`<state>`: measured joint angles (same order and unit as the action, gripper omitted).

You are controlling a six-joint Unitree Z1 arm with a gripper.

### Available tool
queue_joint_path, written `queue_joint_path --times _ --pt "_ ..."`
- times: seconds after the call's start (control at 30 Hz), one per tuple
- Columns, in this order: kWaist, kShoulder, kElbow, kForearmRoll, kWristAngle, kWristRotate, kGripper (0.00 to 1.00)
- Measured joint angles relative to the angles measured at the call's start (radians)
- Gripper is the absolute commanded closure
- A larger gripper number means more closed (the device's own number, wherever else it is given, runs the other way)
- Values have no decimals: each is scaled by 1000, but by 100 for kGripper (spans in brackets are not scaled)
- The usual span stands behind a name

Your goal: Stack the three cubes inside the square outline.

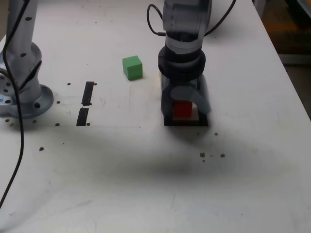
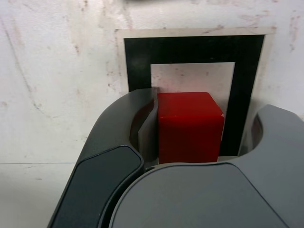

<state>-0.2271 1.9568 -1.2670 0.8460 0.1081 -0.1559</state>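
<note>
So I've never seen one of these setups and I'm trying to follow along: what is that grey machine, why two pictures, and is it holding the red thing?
The grey machine is a robot arm ending in a gripper, a two-fingered claw. One picture comes from a camera off the arm looking at the white table; the other from a camera on the wrist, looking past the claw. A red cube sits on the square outline, black with a white centre. The jaws stand either side of it, with a gap showing on one side, so it looks released rather than gripped. A green cube lies apart, near two black strips.
</note>
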Motion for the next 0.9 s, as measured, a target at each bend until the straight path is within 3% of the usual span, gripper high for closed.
queue_joint_path --times 0.27,0.53,0.9 --pt "0 -1 7 -36 14 2 16" --pt "0 -56 79 -11 10 -52 13" --pt "6 -224 80 118 84 -96 3"
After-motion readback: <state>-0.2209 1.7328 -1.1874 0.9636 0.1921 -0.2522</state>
